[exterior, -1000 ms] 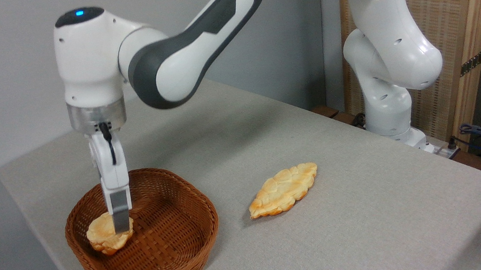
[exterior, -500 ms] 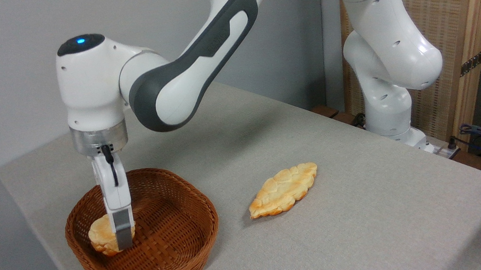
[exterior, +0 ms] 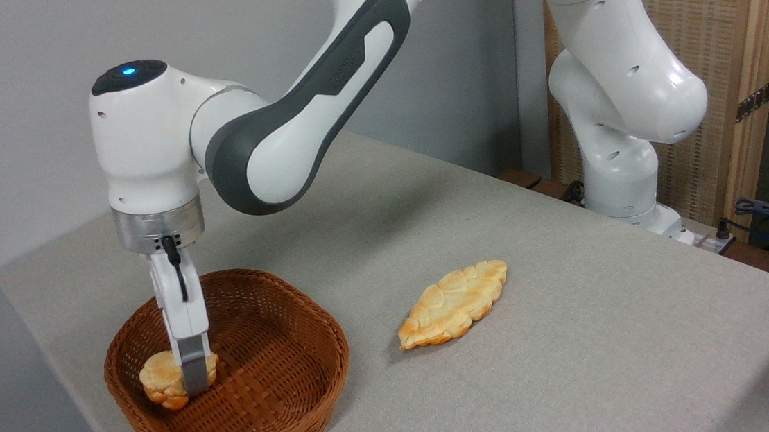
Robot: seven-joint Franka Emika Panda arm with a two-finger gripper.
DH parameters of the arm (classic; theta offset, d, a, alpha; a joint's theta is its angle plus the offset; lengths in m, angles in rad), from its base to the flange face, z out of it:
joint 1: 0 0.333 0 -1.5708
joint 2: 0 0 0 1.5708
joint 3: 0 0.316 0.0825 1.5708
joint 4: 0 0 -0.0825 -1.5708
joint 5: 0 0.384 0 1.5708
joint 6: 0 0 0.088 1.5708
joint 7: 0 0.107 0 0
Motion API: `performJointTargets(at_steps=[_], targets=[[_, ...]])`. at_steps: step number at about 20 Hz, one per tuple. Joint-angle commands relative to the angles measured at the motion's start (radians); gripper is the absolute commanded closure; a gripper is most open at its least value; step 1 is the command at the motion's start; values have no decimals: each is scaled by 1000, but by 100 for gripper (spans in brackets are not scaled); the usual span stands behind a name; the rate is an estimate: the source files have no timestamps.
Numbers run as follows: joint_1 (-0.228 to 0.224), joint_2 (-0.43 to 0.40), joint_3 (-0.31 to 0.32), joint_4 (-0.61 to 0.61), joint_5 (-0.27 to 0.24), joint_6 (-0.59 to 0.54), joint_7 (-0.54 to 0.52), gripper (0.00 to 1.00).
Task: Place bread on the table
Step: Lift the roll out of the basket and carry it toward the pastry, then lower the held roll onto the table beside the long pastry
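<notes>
Closest to us is a brown basket (exterior: 263, 421) sitting on the near left part of the worktop (exterior: 578, 366). The bread (exterior: 162, 381), a small round bun, lies inside the basket on its left side. The tool (exterior: 194, 386) points straight down into the basket, right at the bread. One grey finger (exterior: 193, 365) shows in front of the bun. The other finger is hidden behind it, so I cannot tell if the tool is squeezing the bread or just sitting around it.

This looks like the grabbing step. The bread is not on the worktop yet. Next, the tool needs a firm hold on the bun. Then it should go straight up, high enough to clear the basket wall, and move over to a bare spot on the grey cloth.

A bit farther right, a long flat pastry (exterior: 453, 304) lies on the worktop, well apart from the basket. At the back right stands the white arm (exterior: 619, 154).
</notes>
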Motion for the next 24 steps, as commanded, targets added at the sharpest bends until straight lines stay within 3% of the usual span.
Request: performJointTargets(at_steps=[1, 8, 12, 18, 24], targets=[[-1, -9, 1, 1, 18, 11, -8, 59], [7, -127, 12, -6, 13, -127, -31, 57], [11, -220, 25, -15, 10, -283, -50, 56], [13, -357, 100, -55, -2, -560, -57, 54], [10, -458, 110, -219, -18, -610, -66, 52]])
